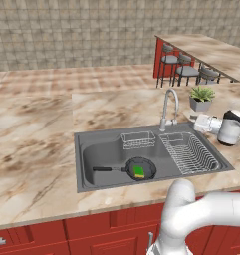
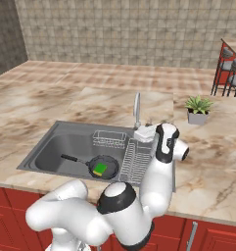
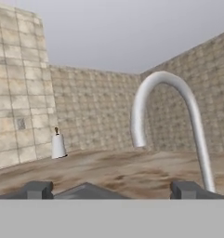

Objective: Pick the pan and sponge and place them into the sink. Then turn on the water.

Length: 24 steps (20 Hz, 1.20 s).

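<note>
The black pan [image 1: 148, 165] [image 2: 108, 163] lies flat on the bottom of the dark grey sink [image 1: 101, 149] [image 2: 60, 144], its handle pointing left. The green sponge [image 1: 138, 172] [image 2: 100, 169] rests inside the pan. My gripper [image 1: 195, 121] [image 2: 145, 132] [image 3: 111, 189] hovers at counter height just right of the base of the silver gooseneck faucet [image 1: 169, 107] [image 2: 137, 110] [image 3: 178, 88], pointing at it. Its fingertips [image 3: 36, 189] stand wide apart and open, with nothing between them. No stream of water is visible at the spout.
A wire basket [image 1: 138, 140] and a ribbed draining rack [image 1: 188, 152] [image 2: 136, 158] fill the sink's back and right. A potted plant [image 1: 201, 98] [image 2: 198, 109] stands right of the faucet. Bar stools [image 1: 183, 69] and a raised counter lie behind.
</note>
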{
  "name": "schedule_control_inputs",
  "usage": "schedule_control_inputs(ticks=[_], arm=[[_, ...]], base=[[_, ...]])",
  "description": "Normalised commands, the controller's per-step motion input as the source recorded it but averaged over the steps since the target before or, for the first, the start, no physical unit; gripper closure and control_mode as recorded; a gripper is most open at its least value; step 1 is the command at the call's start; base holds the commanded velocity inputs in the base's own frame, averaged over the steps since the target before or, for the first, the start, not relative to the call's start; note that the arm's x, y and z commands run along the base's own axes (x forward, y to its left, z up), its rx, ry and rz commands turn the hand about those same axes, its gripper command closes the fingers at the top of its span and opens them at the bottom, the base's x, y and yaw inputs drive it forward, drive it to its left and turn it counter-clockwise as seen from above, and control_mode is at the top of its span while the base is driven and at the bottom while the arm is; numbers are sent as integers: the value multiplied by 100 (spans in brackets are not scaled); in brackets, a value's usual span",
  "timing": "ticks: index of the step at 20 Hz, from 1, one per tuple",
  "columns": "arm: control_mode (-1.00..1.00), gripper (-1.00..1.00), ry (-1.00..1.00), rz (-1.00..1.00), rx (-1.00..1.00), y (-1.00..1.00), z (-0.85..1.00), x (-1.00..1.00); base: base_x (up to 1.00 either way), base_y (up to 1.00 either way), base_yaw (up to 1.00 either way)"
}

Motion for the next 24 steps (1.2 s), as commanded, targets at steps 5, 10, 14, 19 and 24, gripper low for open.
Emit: schedule_control_inputs(ticks=[5,10,14,19,24], arm=[[-100,-100,-8,-8,-8,14,1,8],[-100,-100,0,-11,-12,11,4,8],[-100,-100,20,-12,-4,-13,9,8],[-100,-100,24,-14,1,-9,1,0],[-100,-100,25,-13,2,0,-2,-1]], base=[[0,0,0],[0,0,0],[0,0,0],[0,0,0],[0,0,0]])
